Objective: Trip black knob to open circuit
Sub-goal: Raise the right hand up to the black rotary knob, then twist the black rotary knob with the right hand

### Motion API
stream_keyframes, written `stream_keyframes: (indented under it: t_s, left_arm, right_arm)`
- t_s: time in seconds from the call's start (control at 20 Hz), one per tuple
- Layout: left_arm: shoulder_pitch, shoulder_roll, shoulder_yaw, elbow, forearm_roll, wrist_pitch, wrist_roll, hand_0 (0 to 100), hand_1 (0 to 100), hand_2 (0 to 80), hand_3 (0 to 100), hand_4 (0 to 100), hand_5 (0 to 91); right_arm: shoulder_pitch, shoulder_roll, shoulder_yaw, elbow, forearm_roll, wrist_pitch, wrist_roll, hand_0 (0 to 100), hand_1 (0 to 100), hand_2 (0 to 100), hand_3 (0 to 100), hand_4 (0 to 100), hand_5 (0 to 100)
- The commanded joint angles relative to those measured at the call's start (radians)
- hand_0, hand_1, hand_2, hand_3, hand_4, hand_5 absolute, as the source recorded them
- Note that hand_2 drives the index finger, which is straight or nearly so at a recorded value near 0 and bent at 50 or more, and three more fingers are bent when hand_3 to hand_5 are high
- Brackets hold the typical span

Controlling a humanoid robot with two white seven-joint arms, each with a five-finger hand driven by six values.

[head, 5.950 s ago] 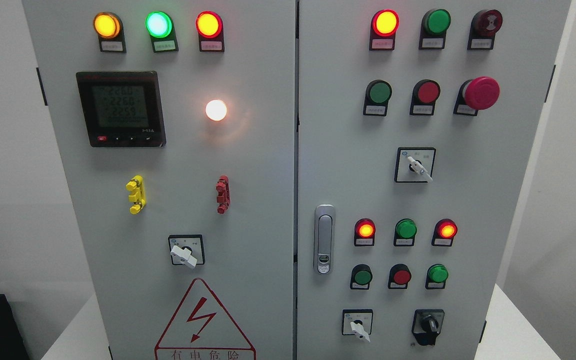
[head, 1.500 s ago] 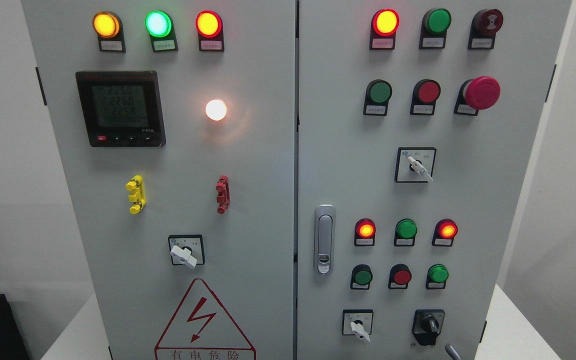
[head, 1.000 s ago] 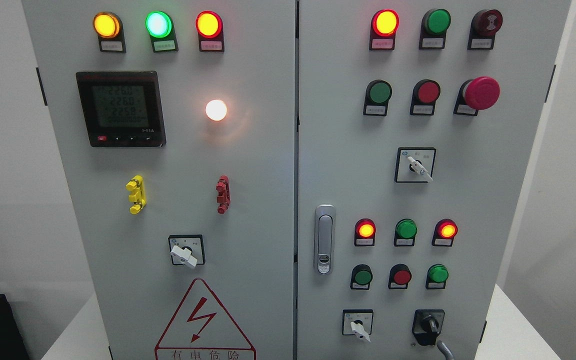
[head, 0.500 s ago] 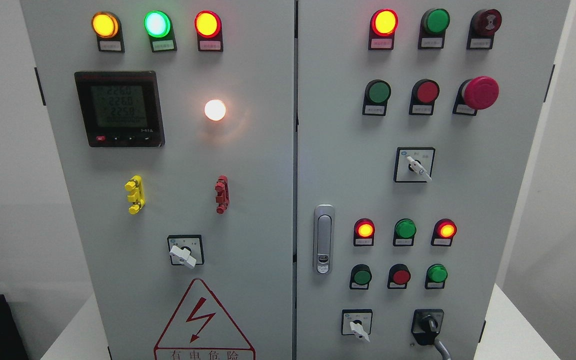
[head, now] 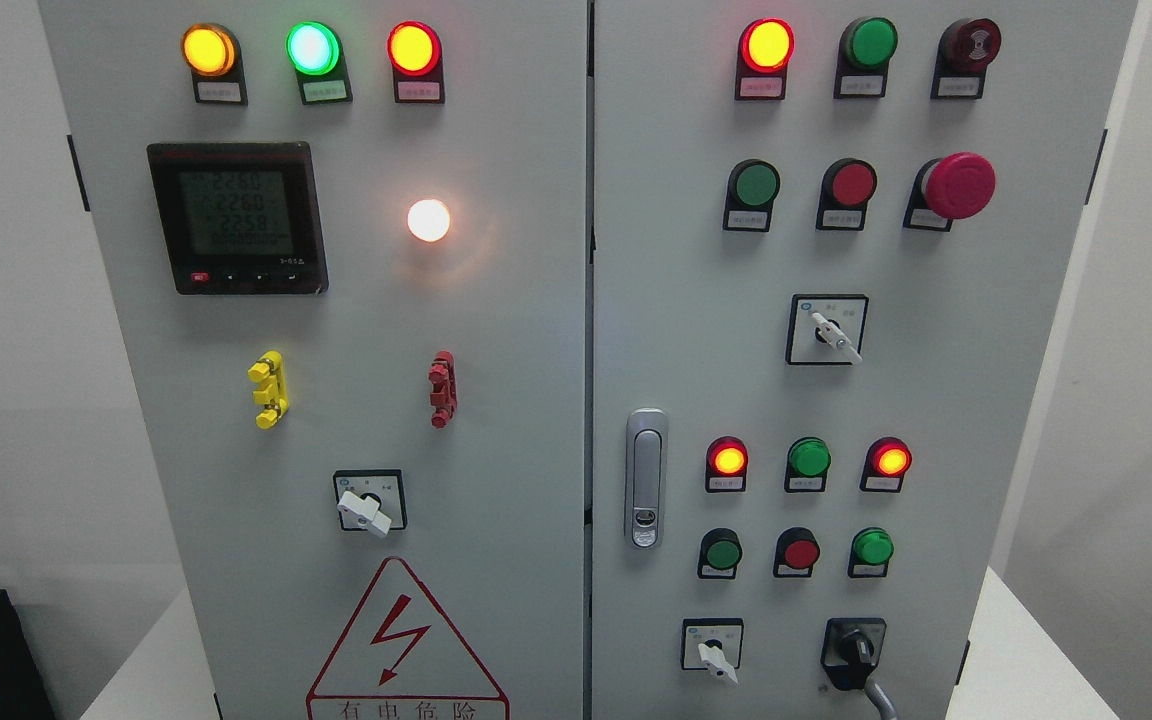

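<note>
Slippage looked likely: one grey robot finger touched the black rotary knob from below-right, grip unclear, so it might glance off unturned.

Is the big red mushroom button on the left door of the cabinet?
No, the red mushroom button sits on the right door, in the second row, right of a flat red button.

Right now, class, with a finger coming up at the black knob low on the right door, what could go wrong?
1. Only one grey finger shows below the black knob; it could slip off without turning it.
2. The white-handled selector sits just left; a stray reach could turn that instead.
</note>
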Motion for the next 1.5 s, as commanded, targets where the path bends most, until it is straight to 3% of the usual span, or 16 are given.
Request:
stream_keyframes:
  t_s: [0.0, 1.45]
  left_arm:
    - [0.0, 0.0, 0.001, 0.001, 0.002, 0.001, 0.0, 12, 39, 0.0, 0, 0, 0.0]
    - [0.0, -0.002, 0.001, 0.001, 0.002, 0.0, 0.0, 12, 39, 0.0, 0, 0, 0.0]
  right_arm:
    - [-0.018, 0.007, 0.016, -0.02, 0.004, -0.002, 0.006, 69, 81, 0, 100, 94, 88]
    - [-0.033, 0.034, 0.057, -0.015, 0.038, -0.002, 0.008, 69, 82, 0, 100, 94, 88]
